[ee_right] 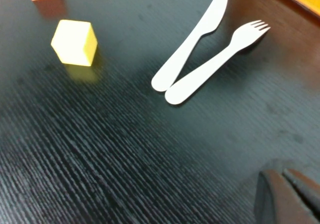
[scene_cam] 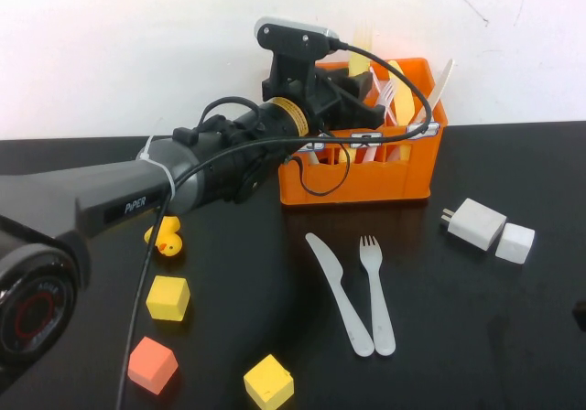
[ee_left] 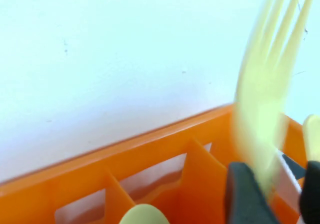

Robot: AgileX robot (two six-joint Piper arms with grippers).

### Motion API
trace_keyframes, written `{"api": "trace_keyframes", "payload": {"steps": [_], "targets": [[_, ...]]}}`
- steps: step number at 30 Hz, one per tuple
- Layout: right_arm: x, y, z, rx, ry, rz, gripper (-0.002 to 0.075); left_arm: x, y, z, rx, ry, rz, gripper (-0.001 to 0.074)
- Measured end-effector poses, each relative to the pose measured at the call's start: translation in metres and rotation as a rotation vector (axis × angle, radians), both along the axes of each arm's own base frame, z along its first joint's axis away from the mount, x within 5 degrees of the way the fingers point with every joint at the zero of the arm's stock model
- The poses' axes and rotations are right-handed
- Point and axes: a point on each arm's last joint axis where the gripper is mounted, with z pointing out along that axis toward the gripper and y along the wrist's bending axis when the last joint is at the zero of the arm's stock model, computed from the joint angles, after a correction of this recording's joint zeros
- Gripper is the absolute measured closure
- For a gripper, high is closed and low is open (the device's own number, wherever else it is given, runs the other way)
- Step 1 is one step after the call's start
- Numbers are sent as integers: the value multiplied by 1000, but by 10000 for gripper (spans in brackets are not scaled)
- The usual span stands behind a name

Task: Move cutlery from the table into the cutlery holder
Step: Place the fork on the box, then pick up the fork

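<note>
Cutlery is in two places at this moment. One piece, the pale yellow fork (ee_left: 262, 99), is between the opening fingers of the left gripper (ee_left: 272, 196), handle down and tines up, rising straight above the jaws. This gripper (scene_cam: 352, 85) hangs over the back part of the orange cutlery holder (scene_cam: 352, 186), and in the left wrist view the holder (ee_left: 150, 149) with its inner dividers lies directly below and behind the fingers. The rounded end of another pale piece (ee_left: 144, 215) shows in a compartment close beside the gripper; I cannot tell what it is.

The other two pieces lie flat on the black table (scene_cam: 476, 337), well apart from the left gripper, on the near side of the holder. The greyish-white knife (scene_cam: 337, 291) and the greyish-white fork (scene_cam: 375, 293) lie side by side, their handle ends touching or nearly touching, their heads spread toward the holder.

The right gripper (ee_right: 290, 196) shows only at the corner of the right wrist view, well above the table, with the knife (ee_right: 192, 41) and the fork (ee_right: 217, 64) some way in front of it. Its two dark fingertips lie close together and hold nothing.

Several light pieces (scene_cam: 403, 90) already stand in the holder.
</note>
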Motion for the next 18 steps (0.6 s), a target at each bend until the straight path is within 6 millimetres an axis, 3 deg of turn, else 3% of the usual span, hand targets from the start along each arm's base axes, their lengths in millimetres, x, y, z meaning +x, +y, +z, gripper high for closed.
{"api": "trace_keyframes", "payload": {"steps": [3,8,13,18], "targets": [[-1,0,0,2,4,6,728,0,0,1,-2,-6,-2,427],[-1,1,0,2,7,14,728,-4,2,17,-8,-43,-3,412],[-1,1,0,-6,-2,30,728,-21,15,71,9,-76,38,482],[-1,1,0,-14,-19,47,728,-56,44,137,50,-25,138,624]]}}
